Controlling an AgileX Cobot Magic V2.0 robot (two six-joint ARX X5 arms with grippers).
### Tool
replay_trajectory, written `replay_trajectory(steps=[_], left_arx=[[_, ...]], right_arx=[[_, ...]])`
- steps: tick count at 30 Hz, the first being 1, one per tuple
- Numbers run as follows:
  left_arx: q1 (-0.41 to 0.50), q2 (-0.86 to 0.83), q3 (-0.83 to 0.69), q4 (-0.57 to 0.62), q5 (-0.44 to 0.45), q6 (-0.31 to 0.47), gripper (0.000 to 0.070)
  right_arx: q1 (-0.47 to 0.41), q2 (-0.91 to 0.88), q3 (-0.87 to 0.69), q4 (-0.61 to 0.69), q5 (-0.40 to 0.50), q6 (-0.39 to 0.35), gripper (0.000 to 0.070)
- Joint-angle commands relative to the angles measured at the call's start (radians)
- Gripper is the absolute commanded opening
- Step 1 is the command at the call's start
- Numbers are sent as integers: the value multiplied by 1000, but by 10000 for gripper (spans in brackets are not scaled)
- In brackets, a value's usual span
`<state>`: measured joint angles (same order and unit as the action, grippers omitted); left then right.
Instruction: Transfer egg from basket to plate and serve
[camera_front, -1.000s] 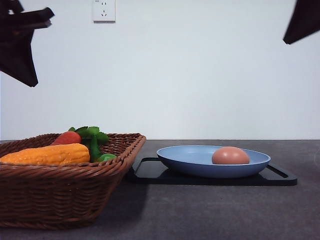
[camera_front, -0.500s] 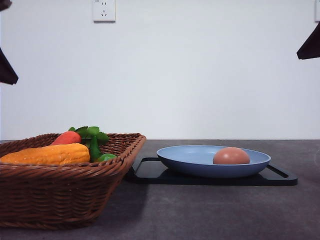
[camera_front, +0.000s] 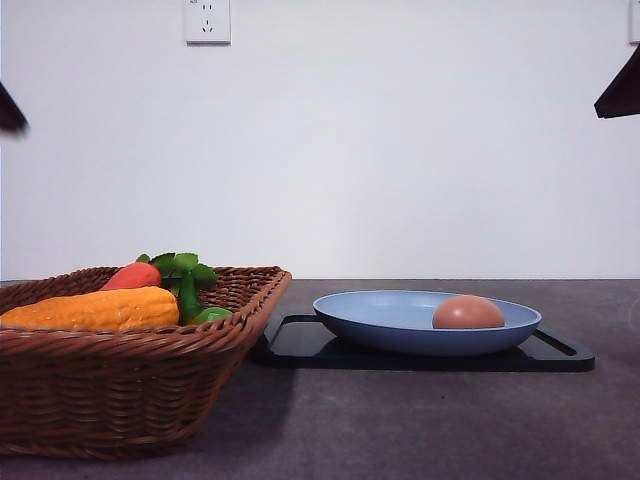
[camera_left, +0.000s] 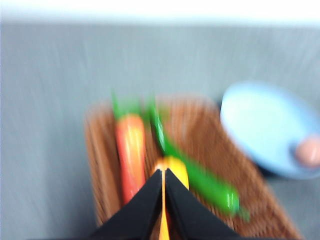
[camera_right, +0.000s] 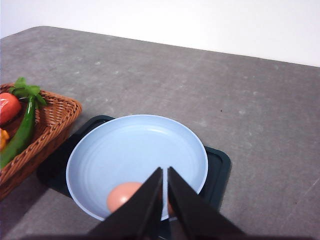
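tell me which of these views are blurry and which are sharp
Left wrist view: heavily motion-blurred, the basket, carrot and plate smeared, only the shut jaws crisp. Right wrist view: sharp, the plate's rim and the egg clear. Front view: sharp on the basket and egg, with a soft shadow beside the basket.

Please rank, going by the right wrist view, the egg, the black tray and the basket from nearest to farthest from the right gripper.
1. The egg, in the plate, well below the right gripper fingers.
2. The black tray, under the plate.
3. The basket, off to the side, holding vegetables.
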<state>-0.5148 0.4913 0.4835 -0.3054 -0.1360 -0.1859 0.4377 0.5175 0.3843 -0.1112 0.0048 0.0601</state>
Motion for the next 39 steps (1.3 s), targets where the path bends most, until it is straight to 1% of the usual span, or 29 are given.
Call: replay_trajectory(steps=[1,3,6,11,14,17,23,28,39], left_arx=[[3,-83,13,1,-5,141,0],[32,-179,11,-3,-5,175,0],[115,-291,-5,-1,-5,189,0],[296,-421,-104,19,-1,189,0],[375,-475,-194,56,9,174,0],[426,-488,-285,109,10,152,0],[462,-488,-416,119,19,84,0],[462,-488,-463,113,28,33,0],[462,-488,-464,114,27,35,0]], right_arx=[[6,2,4,9,4,6,0],[6,2,4,9,3,6,0],[6,2,4,9,3,6,0],[6,2,4,9,3,6,0],[6,2,4,9,4,6,0],[6,2,4,9,4,6,0],[6,2,4,10,3,6,0],[6,2,4,11,3,6,0],[6,2,4,10,3,6,0]])
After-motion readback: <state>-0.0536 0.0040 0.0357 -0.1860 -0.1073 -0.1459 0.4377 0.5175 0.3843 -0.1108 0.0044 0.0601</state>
